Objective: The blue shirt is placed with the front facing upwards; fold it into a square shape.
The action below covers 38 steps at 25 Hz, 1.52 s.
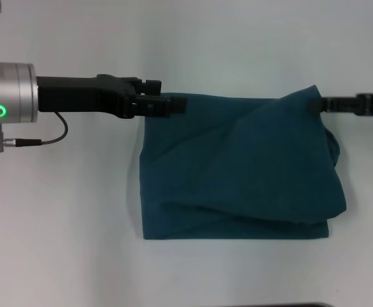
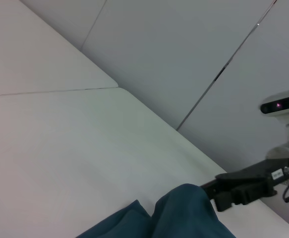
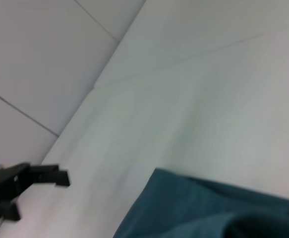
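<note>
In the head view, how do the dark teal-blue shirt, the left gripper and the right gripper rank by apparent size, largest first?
1. Dark teal-blue shirt, by far the largest.
2. Left gripper, black, at the shirt's upper left corner.
3. Right gripper, looking smaller, though the frame edge cuts it off, so this is unsure.

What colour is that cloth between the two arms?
The blue shirt is plain dark teal-blue, clearest in the head view.

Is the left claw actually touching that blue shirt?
Not touching. The head view shows the left claw overlapping the blue shirt's far corner, but it hovers above the cloth.
</note>
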Motion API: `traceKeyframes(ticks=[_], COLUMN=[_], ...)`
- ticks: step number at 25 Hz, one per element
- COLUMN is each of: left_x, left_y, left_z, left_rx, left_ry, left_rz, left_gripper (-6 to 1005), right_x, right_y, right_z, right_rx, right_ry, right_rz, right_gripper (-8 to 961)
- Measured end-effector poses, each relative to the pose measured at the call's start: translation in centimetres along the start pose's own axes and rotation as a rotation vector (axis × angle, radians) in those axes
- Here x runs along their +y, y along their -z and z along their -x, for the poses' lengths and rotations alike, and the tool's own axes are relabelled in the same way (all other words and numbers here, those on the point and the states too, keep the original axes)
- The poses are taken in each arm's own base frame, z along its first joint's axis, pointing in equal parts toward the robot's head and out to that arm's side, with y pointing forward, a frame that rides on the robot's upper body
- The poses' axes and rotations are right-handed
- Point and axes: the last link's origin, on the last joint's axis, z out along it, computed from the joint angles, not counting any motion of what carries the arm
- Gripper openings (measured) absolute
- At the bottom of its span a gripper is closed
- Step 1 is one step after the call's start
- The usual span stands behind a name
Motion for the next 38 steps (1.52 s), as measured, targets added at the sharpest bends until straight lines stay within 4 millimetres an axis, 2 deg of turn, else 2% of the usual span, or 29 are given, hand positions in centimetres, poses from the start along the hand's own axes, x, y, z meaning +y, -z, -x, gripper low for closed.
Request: traceKeyframes(ticks=[4,7,12,17,21,37,38], left_x=[0.0,0.2,0.2,0.3,0.3,0.1,0.1], left_y=[-0.1,-0.5,-1.1,-1.3,-1.4,-1.3,-1.3], left_z=[0.1,0.2,0.2,0.0,0.0,0.3,0.4], left_rx=[-0.001,-0.01,-0.024,-0.027,-0.027,-0.026,-0.026], left_ry=[0.006,0.006,0.01,0.007,0.006,0.004,0.004], left_rz=[0.004,0.016,0.034,0.038,0.038,0.03,0.03], left_gripper=[888,887,887,888,887,886,887], right_x=[0.3,0.6,0.5,0.3,0.6,2.0,2.0], right_y=[1.7,2.8,4.0,4.3,3.6,0.5,0.4], right_z=[-1.4,-2.6,-4.3,-5.3,-5.7,-4.8,-4.7], right_rx=[0.028,0.06,0.116,0.149,0.175,0.212,0.214], right_ry=[-0.009,-0.03,-0.08,-0.107,-0.111,-0.075,-0.07], right_rz=[0.029,0.058,0.062,0.053,0.074,0.166,0.168], right_gripper=[377,615,798,789,763,633,583])
